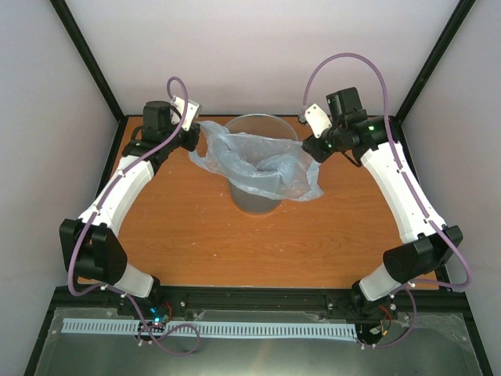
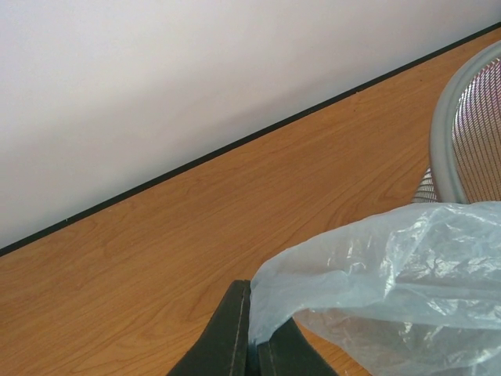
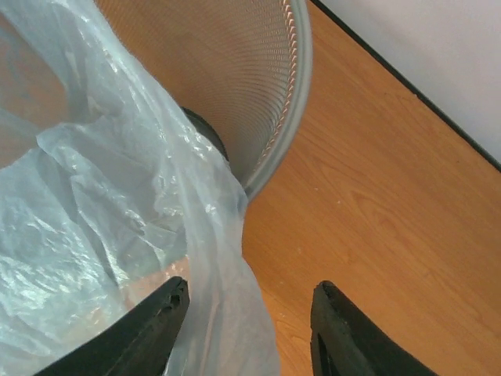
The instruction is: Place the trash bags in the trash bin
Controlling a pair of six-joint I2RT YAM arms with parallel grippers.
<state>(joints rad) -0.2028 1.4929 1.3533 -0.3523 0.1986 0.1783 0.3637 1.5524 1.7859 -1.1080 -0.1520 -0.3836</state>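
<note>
The round grey trash bin stands at the back middle of the table; its wall looks like fine mesh in the wrist views. A pale blue translucent trash bag is draped over its rim and sags inside. My left gripper is at the bin's left and is shut on the bag's edge, its fingers pinching the film. My right gripper is at the bin's right and is open. A fold of the bag hangs between its fingers, beside the bin's rim.
The wooden table has black edging and white walls on three sides. The back wall is close behind the left gripper. The bin's rim shows at the right of the left wrist view.
</note>
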